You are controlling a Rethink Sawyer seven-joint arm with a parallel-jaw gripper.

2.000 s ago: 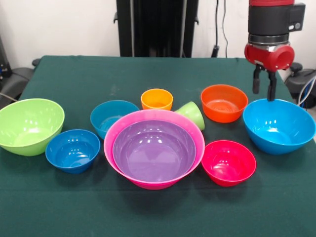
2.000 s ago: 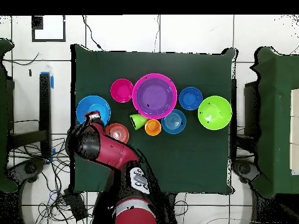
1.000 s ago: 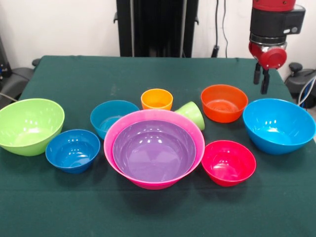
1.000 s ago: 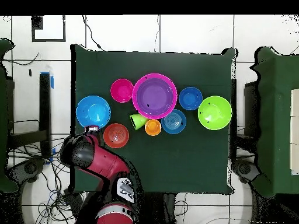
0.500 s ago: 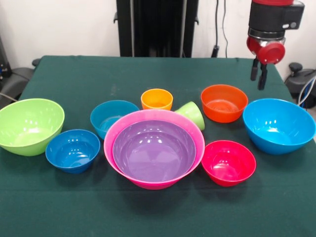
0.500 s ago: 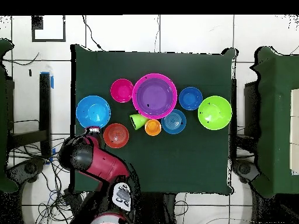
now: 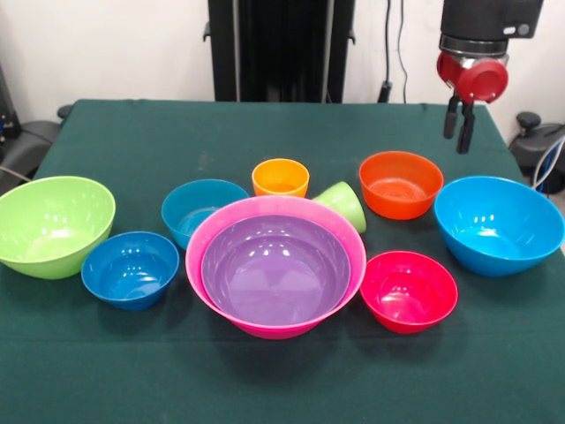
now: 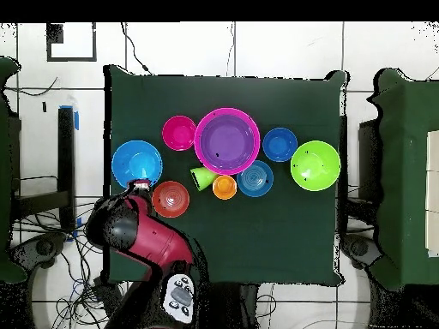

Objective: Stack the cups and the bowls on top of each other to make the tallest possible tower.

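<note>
The purple bowl (image 7: 275, 269) sits nested in the big pink bowl (image 7: 355, 256), the only stacked pair. Around them stand separate bowls: lime green (image 7: 53, 225), dark blue (image 7: 130, 269), teal (image 7: 203, 210), orange (image 7: 400, 184), sky blue (image 7: 499, 225) and red-pink (image 7: 409, 291). The orange cup (image 7: 281, 177) is upright behind the pink bowl. The lime green cup (image 7: 342, 205) lies tipped on its side beside it. My gripper (image 7: 456, 141) hangs high above the table behind the orange and sky blue bowls, open and empty. In the overhead view the gripper (image 8: 140, 184) shows between the sky blue bowl (image 8: 136, 163) and orange bowl (image 8: 171, 199).
All the pieces sit on a dark green cloth table (image 7: 265, 380). Dark chairs stand off both side edges of the table (image 8: 403, 171). Cables lie on the floor around the robot base.
The gripper has lifted away from the sky blue bowl's far rim and drawn back and upward, holding nothing. No bowl or cup has moved.
</note>
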